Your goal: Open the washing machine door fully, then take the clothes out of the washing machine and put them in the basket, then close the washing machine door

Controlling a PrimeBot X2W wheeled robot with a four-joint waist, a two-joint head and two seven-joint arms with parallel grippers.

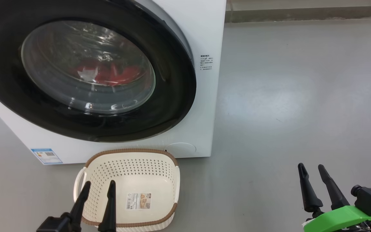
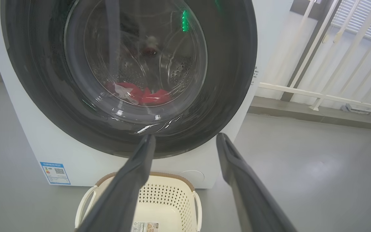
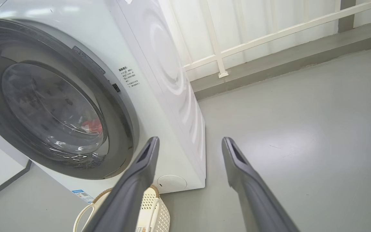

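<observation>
Zero steps done. We found the left end effector and right end effector spread, empty; washing machine door shut, clothes behind its glass, basket empty below.

Right pincer spread wide near washing machine

The basket sits before the washing machine (clothes inside).

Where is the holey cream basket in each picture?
Head view: cream perforated plastic basket with brown rim, bottom, left of centre.
Left wrist view: basket at bottom edge, left of centre.
Right wrist view: basket at bottom, left of centre.
Shared landmark: round white cap low on the white washer.
</observation>
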